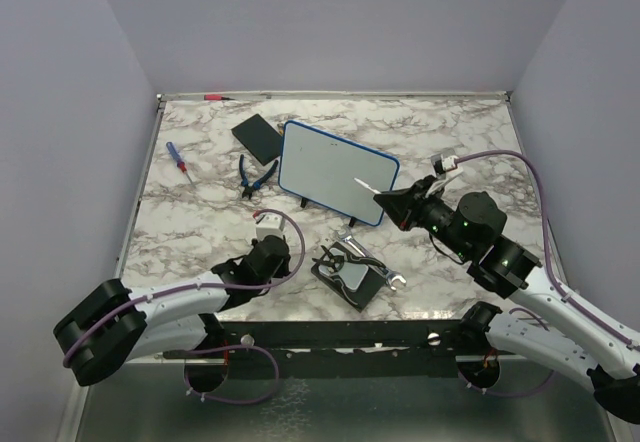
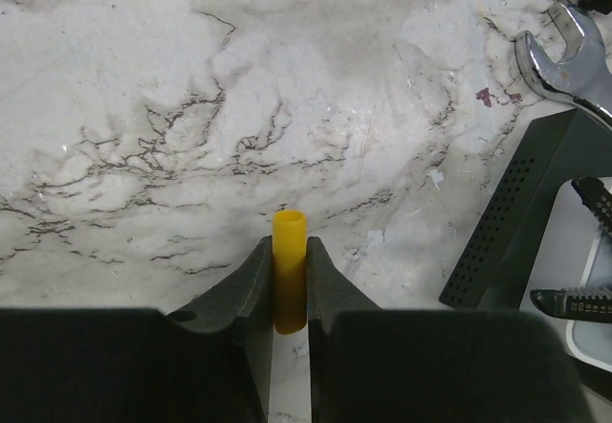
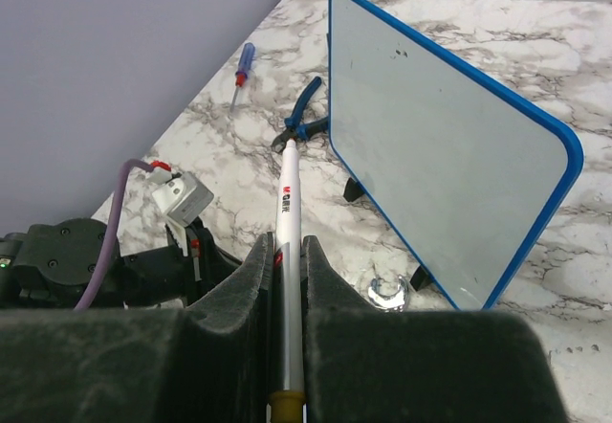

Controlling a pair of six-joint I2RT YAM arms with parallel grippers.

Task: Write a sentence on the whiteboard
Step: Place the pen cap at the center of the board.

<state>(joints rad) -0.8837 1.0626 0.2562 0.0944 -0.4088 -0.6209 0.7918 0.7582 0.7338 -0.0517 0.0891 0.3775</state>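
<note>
The whiteboard (image 1: 330,170) stands tilted on small black feet at mid-table, white with a blue rim. Its face (image 3: 430,136) shows no letters, only a few tiny dark specks; the sentence is not visible. My right gripper (image 1: 400,205) is shut on a white marker (image 1: 370,186) whose tip lies over the board's lower right part. In the right wrist view the gripper (image 3: 287,251) clamps the marker (image 3: 287,193), which points just left of the board. My left gripper (image 1: 268,258) rests low near the front and is opening around a yellow cap (image 2: 289,236).
A black pad (image 1: 258,134), blue-handled pliers (image 1: 255,175) and a screwdriver (image 1: 179,162) lie left of the board. A dark tray (image 1: 350,274) with tools and a wrench (image 1: 388,280) sit between the arms. The tray's edge (image 2: 516,222) is right of the left gripper.
</note>
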